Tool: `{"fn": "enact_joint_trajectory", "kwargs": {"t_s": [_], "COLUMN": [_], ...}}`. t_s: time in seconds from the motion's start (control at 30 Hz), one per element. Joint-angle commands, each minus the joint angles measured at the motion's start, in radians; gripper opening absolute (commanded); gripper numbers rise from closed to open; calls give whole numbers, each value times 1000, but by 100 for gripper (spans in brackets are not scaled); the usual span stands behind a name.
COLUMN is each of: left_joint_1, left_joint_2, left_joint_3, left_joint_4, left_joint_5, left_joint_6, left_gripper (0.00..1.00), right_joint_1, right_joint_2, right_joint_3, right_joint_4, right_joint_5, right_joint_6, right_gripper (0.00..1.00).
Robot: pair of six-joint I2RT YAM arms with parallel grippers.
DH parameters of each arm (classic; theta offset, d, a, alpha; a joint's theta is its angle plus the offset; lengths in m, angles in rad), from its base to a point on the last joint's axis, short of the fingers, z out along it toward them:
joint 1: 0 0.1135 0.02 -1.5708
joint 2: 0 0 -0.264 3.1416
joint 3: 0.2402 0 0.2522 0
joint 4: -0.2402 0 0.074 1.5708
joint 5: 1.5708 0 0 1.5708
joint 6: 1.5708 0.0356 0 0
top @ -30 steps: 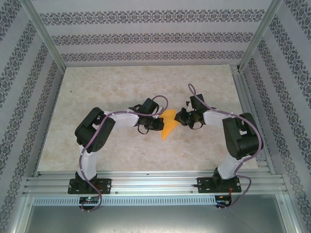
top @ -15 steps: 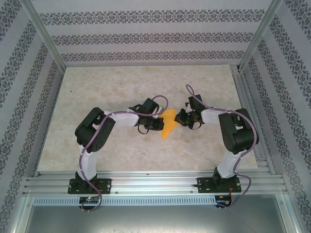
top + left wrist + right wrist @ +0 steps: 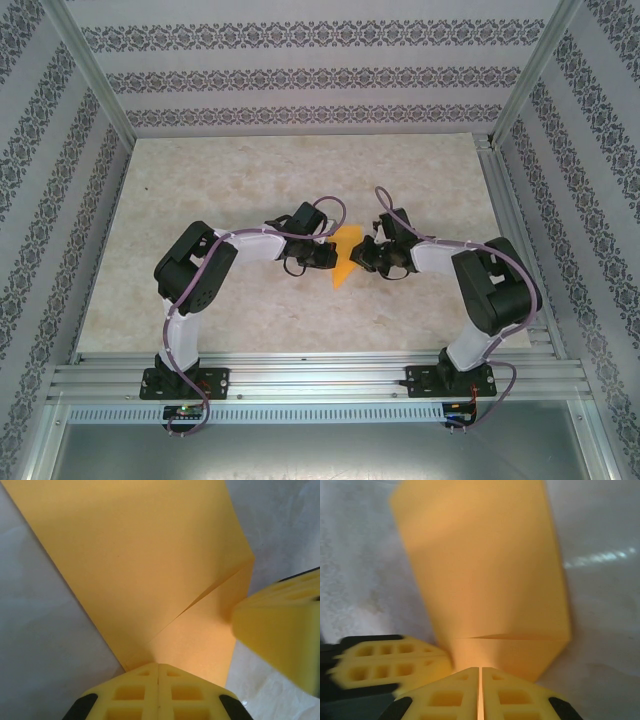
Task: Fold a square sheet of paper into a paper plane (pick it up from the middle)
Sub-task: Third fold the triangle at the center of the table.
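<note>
Marbled table (image 3: 200,190) has the sheet of paper (image 3: 345,262) part-folded to a point, wing folds prob. to go; left gripper (image 3: 158,680) jaws closed & right gripper (image 3: 480,682) jaws slightly open, tips on it.

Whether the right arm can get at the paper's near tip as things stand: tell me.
Probably yes: the right end effector is slightly open at the paper close to that tip, with nothing standing between. It would not need to let go first.

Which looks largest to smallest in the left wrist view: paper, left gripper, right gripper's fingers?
1. paper
2. left gripper and right gripper's fingers: they look alike, and both are close to the lens, so unranked.
</note>
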Motion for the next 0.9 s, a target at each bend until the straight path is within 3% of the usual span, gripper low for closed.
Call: {"fn": "enact_joint_trajectory", "kwargs": {"t_s": [0.0,0.23,0.4,0.7,0.87], "left_joint_1": [-4,-4,-4,-4,-4], "left_joint_2": [30,24,22,18,15], "left_joint_3": [-13,-21,-24,-39,-40], "left_joint_4": [-59,-50,-36,-17,-17], "left_joint_5": [-43,-43,-41,-23,-23], "left_joint_6": [26,17,5,-7,-6], "left_gripper": [1,1,1,1,1], "right_joint_1": [-4,20,88,143,149], "right_joint_2": [54,-61,-122,-42,-97], "right_joint_3": [-16,-12,-70,-157,-165], "right_joint_4": [55,-21,57,195,166], "right_joint_5": [13,25,23,38,48], "right_joint_6": [22,16,106,204,211], "right_gripper": [10,11,11,10,10]}}
